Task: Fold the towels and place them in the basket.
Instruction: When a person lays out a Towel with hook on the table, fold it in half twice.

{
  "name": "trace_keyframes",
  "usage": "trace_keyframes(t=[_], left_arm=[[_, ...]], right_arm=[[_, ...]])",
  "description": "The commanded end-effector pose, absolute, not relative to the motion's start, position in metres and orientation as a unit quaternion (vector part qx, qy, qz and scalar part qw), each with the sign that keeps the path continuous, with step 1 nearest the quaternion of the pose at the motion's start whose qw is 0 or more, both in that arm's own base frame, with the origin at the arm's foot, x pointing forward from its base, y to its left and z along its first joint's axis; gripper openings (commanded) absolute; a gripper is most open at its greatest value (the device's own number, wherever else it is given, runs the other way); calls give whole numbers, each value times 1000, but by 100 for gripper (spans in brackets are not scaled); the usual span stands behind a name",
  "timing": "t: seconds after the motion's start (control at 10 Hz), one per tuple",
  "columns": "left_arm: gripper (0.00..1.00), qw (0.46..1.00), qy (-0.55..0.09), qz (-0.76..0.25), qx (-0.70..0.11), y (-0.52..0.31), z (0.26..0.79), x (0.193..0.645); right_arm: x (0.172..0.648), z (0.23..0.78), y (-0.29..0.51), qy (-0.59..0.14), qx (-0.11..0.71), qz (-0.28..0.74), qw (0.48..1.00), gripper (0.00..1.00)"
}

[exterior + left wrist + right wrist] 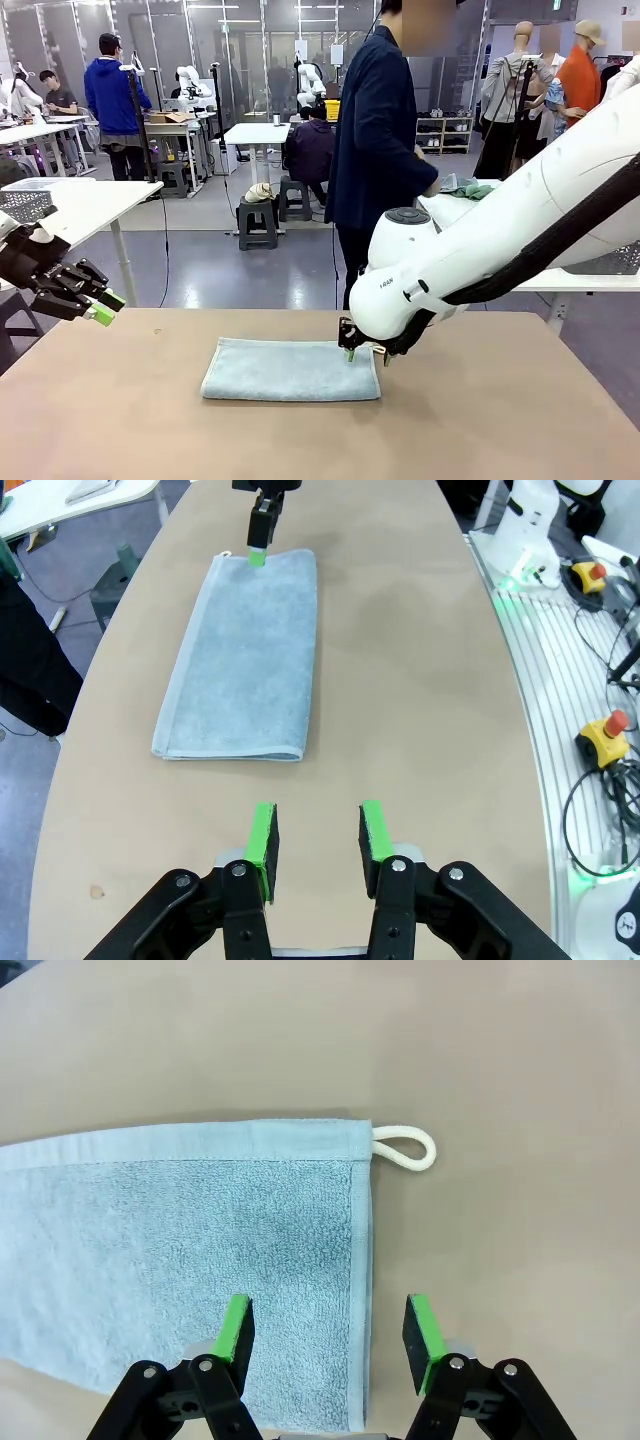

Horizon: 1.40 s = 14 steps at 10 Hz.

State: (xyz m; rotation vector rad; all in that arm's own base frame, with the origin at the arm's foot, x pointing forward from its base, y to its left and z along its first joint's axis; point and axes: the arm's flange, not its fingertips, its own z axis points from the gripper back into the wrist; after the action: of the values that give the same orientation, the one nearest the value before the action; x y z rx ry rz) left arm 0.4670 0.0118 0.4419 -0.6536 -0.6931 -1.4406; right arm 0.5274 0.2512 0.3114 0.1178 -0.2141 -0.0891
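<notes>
A grey-blue towel (290, 370) lies folded once into a long strip in the middle of the brown table (120, 420). My right gripper (352, 352) hovers open just above the towel's right short edge (362, 1260), one finger over the cloth and one beyond the hem. The white corner loop (405, 1148) sticks out past that edge. My left gripper (98, 308) hangs open and empty above the table's left edge. Its green pads (263, 842) point toward the towel (245, 660), well short of its near end. The basket is on the white table at the far left.
A person in a dark jacket (375, 140) stands at the far side of the table, behind my right arm (500, 230). White tables (85, 205) stand beyond on both sides. Bare tabletop surrounds the towel.
</notes>
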Motion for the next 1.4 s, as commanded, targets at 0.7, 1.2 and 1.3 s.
trace_keyframes(t=[0.7, 1.2, 1.3], left_arm=[[44, 649, -307, -634, -288, 12, 442, 467], [44, 649, -307, -634, -288, 12, 442, 467], [44, 649, -307, -634, -288, 12, 442, 467]], right_arm=[[535, 288, 259, -112, 41, -65, 991, 76], [536, 285, 257, -109, 30, -67, 991, 16], [536, 284, 256, -108, 25, -70, 991, 31]])
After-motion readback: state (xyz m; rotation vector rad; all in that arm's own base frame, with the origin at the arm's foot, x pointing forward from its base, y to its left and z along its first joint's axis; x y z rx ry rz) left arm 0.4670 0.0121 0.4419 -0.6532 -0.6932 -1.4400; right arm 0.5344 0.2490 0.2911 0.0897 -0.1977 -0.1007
